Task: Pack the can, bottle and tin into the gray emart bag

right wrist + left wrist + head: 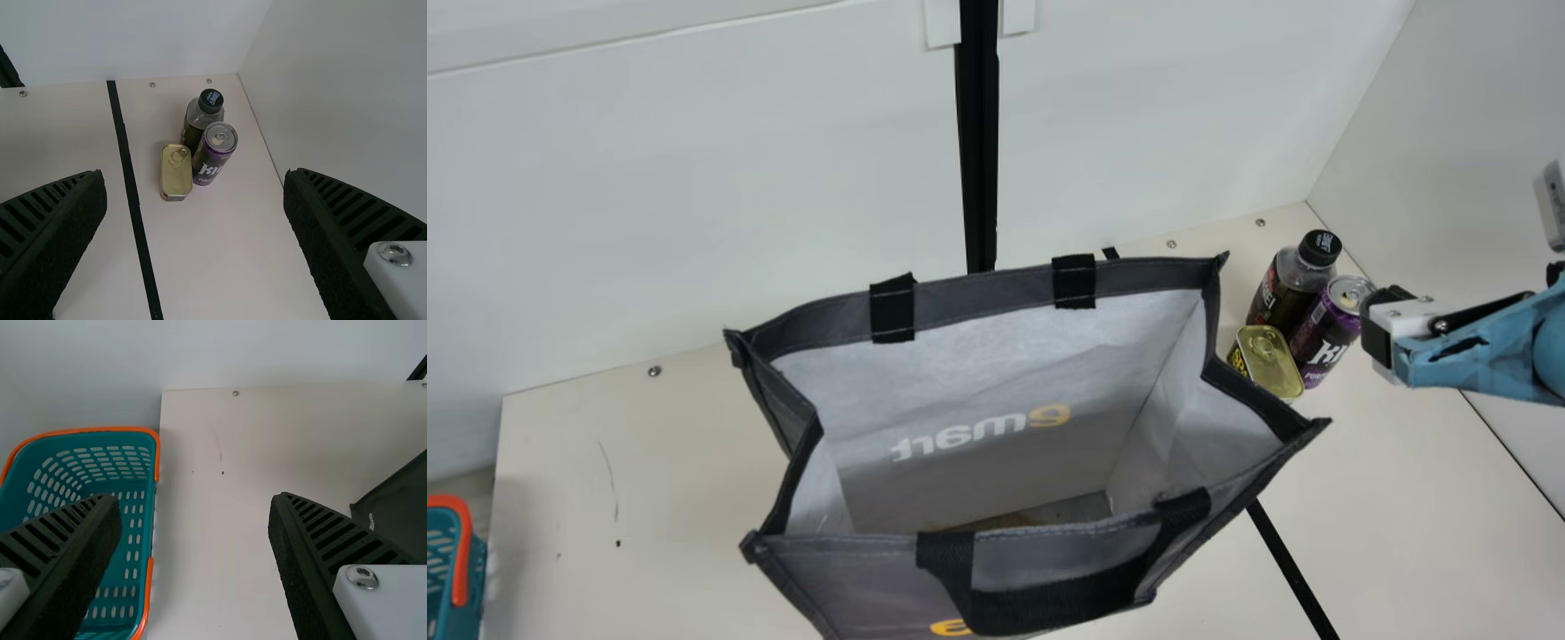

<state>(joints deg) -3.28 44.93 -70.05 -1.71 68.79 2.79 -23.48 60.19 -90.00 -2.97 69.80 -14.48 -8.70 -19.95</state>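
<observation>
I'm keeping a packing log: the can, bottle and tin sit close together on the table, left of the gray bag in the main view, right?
The side is wrong: the main view shows the can, bottle and tin to the right of the gray bag. They do sit close together on the table.

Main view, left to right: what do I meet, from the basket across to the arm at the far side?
Teal basket with orange trim → gray emart bag → tin → purple can → right gripper.
</observation>
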